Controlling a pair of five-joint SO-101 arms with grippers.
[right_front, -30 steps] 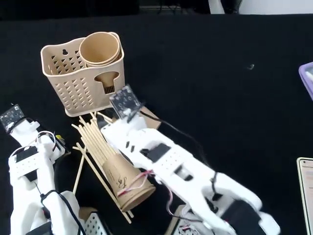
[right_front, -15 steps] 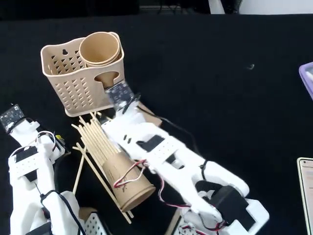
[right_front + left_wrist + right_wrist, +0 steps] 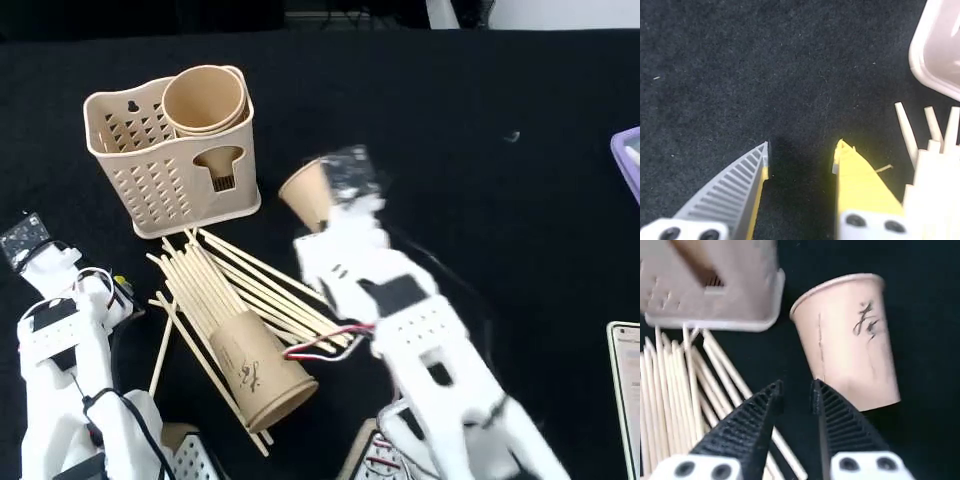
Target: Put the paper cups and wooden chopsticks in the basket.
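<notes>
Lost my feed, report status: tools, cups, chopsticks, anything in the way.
Left tool open, empty. Right tool narrowly open, empty, by tipped tan paper cup. Second tipped cup lies on wooden chopsticks.

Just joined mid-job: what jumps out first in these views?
A paper cup lies on its side just beyond the right gripper, beside the basket. A second cup lies across the scattered chopsticks in front of the basket, which already holds stacked cups.

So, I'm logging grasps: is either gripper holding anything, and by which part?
Nothing is held. The left gripper is open over the table; the right gripper is empty too, a paper cup lying just beyond it.
</notes>
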